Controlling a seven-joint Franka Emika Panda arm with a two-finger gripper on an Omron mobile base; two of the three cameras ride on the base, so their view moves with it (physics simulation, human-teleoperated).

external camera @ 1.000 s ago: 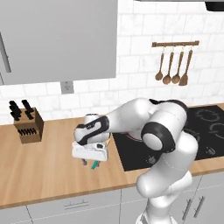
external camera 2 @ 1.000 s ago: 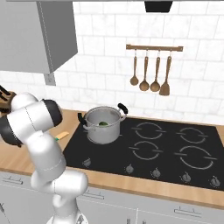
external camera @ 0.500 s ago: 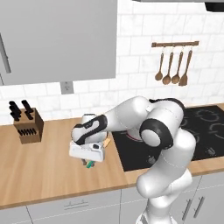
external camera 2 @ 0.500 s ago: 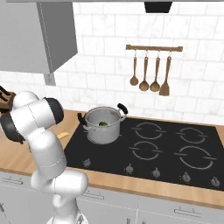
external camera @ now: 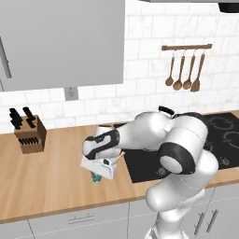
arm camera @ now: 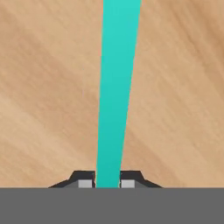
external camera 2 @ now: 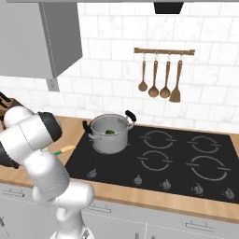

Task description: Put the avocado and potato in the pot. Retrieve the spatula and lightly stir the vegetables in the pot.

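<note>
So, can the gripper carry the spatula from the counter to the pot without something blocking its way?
Probably yes. The gripper is shut on the spatula handle on the counter. The pot stands open on the stove beside it, with no lid and nothing between them in the right base view.

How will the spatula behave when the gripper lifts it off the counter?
The spatula looks stiff and slim, so probably light. The gripper has closed on the teal handle near one end, so the far blade end may droop or swing. The smooth handle could slip or twist between the fingertips.
</note>
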